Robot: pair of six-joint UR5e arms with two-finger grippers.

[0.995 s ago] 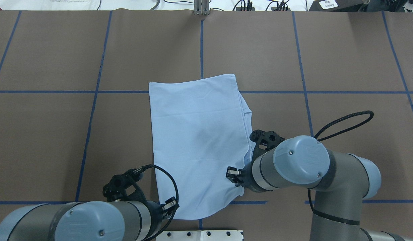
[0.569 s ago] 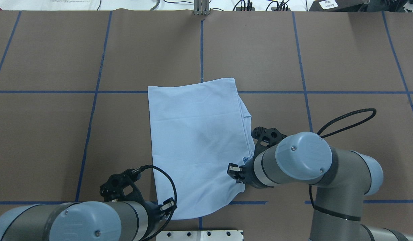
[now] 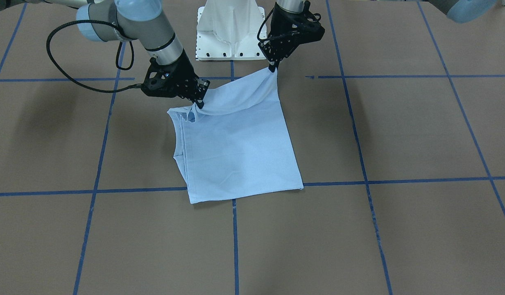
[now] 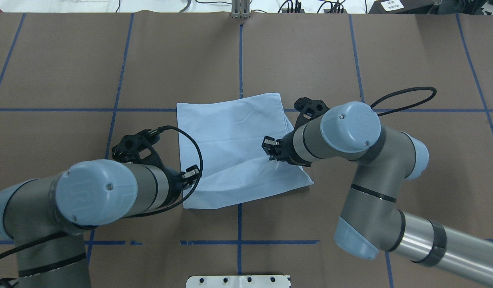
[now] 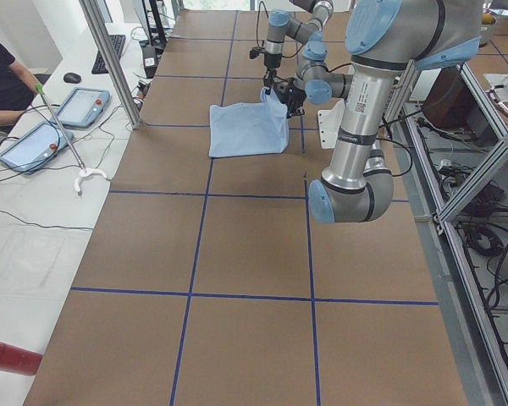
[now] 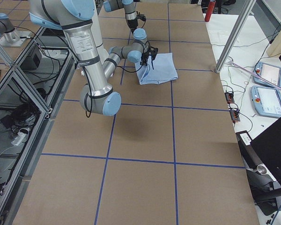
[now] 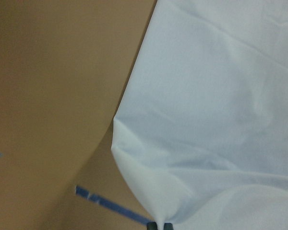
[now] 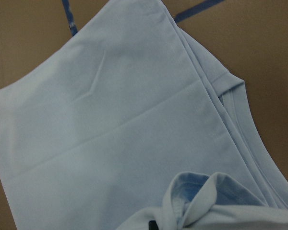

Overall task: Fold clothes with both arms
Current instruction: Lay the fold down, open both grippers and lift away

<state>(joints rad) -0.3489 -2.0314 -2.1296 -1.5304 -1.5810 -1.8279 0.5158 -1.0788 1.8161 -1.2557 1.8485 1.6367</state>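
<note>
Tally on the desk [image 4: 410, 60].
Shirt [image 4: 230, 132]: 1. Arms: 2, left arm [image 4: 98, 192] and right arm [image 4: 350, 128]. Grippers: 2, left gripper [image 3: 272, 69] and right gripper [image 3: 200, 103]. White base [image 3: 232, 32]: 1. Off to the side: 2 tablets, far tablet [image 5: 83, 106] and near tablet [image 5: 30, 145]; keyboard [image 5: 117, 46]: 1; mouse [image 5: 73, 77]: 1; red cylinder [image 5: 8, 357]: 1; person [image 5: 4, 80]: 1, only partly in view.
</note>
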